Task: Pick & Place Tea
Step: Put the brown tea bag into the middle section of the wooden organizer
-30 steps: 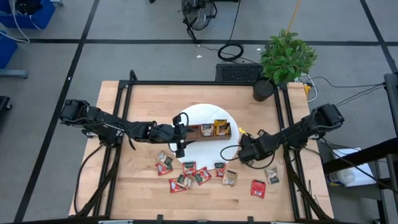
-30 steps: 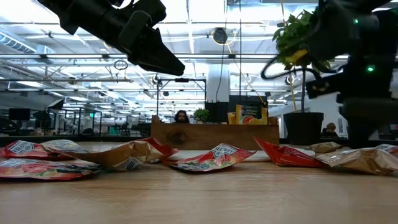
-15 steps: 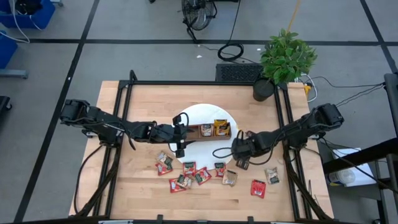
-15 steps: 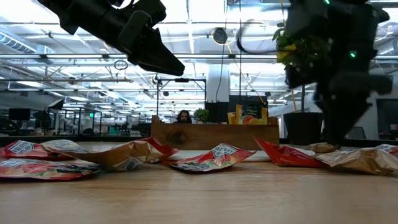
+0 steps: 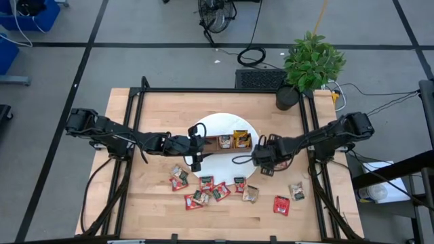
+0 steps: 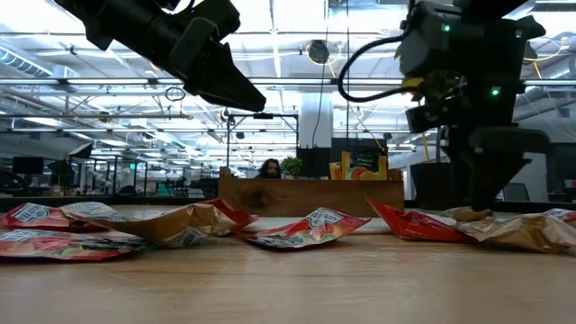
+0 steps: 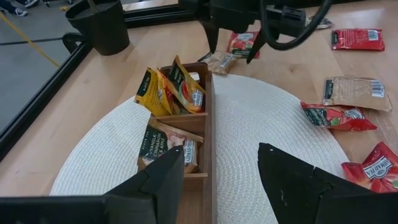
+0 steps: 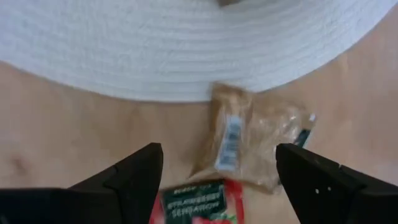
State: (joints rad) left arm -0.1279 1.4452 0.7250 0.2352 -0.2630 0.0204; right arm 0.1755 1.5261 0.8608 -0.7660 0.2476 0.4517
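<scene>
1. High view first: we are seeing the left arm reaching in from the table's (image 5: 135, 203) left side, with the left gripper (image 5: 196, 150) hanging over the left edge of the round white mat (image 5: 224, 123).
2. We are looking past that gripper in the left wrist view, where its two dark fingers (image 7: 158, 180) are standing apart with nothing between them, pointing at the wooden tray (image 7: 208, 134).
3. We are counting several sachets already standing in the tray: yellow ones (image 7: 171, 93) in the far compartment and a tan one (image 7: 163, 144) in the next.
4. We are finding the rest of the tea (image 5: 203, 183) lying loose on the table in front of the mat, mostly red and tan sachets, with two more (image 5: 281, 205) farther right.
5. We are watching the right gripper (image 5: 263, 160) hovering just off the mat's right edge, beside the tray's right end.
6. We are seeing in the right wrist view that its fingers (image 8: 134, 174) are spread wide and empty above a tan sachet (image 8: 249, 140) touching the mat's rim and a red one (image 8: 199, 202).
7. We are noting a potted plant (image 5: 308, 64) at the table's far right corner.
</scene>
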